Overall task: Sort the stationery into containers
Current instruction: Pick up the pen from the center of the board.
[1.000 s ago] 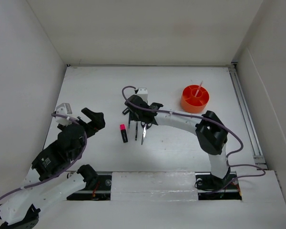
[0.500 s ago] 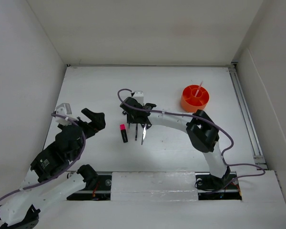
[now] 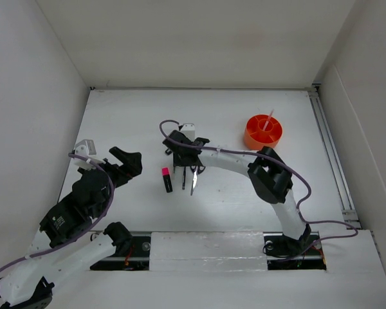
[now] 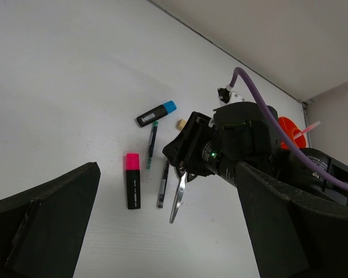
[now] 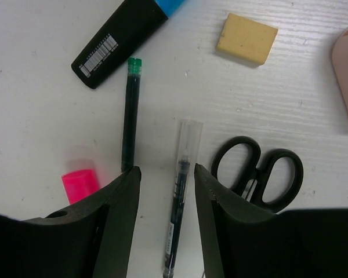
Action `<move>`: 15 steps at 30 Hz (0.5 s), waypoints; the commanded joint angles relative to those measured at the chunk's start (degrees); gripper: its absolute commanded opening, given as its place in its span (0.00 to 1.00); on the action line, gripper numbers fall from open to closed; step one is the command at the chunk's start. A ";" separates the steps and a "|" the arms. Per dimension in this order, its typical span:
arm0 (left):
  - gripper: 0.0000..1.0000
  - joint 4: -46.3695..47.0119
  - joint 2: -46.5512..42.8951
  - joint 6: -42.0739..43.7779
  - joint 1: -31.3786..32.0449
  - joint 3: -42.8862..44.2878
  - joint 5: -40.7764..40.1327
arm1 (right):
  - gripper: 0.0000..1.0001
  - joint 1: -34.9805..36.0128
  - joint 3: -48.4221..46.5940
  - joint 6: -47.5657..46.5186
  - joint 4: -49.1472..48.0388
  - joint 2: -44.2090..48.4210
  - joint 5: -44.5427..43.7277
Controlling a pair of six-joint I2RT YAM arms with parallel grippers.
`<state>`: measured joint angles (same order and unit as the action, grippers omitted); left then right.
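- Where the right wrist view looks straight down, the right gripper [image 5: 165, 174] holds its matte black jaws half apart astride a clear-barrelled pen [image 5: 180, 197], not touching it
- Alongside: green-tipped dark pen [image 5: 129, 110], black loop-handled scissors [image 5: 258, 171], cream block eraser [image 5: 246, 38], blue-capped marker [image 5: 119, 40]
- Top view adds what that one lacks: round orange tub [image 3: 254, 143], well apart, pink pencil [image 3: 268, 120] tilted inside
- Left gripper [image 4: 168, 165] spread wide, empty

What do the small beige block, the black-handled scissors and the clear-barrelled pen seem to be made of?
Small beige rectangular block: probably rubber, matte, with soft edges. Black-handled scissors: handles look like smooth plastic; blades, pale and shiny in the left wrist view, probably metal. Clear-barrelled pen: transparent plastic, since the dark refill shows through.
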<state>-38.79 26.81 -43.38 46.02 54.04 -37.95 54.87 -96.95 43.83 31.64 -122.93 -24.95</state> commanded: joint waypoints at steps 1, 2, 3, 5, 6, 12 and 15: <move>1.00 2.05 -0.26 1.10 0.12 0.28 0.25 | 0.48 -0.91 -2.72 0.81 0.88 -0.64 -0.01; 1.00 2.05 -0.26 1.10 0.12 0.28 0.25 | 0.48 -0.91 -2.72 0.81 0.88 -1.16 -0.01; 1.00 2.05 -0.26 1.10 0.12 0.28 0.25 | 0.48 -0.91 -2.72 0.81 0.88 -1.17 0.51; 1.00 2.05 -0.79 1.10 0.12 0.28 0.25 | 0.48 -1.43 -2.72 0.81 0.88 -1.69 0.52; 1.00 2.05 -0.79 1.10 0.12 0.28 0.25 | 0.48 -1.43 -2.72 0.81 0.36 -1.69 1.13; 1.00 2.05 -0.79 1.10 0.12 0.28 0.25 | 0.46 -1.96 -3.25 0.29 0.35 -3.45 2.27; 1.00 2.05 -1.31 1.10 0.12 0.28 0.25 | 0.46 -1.96 -3.25 0.29 0.35 -4.06 2.80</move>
<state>-38.76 26.37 -43.29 46.02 54.04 -37.69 52.95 -97.86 43.88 31.92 -125.82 -23.03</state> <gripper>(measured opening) 0.997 0.458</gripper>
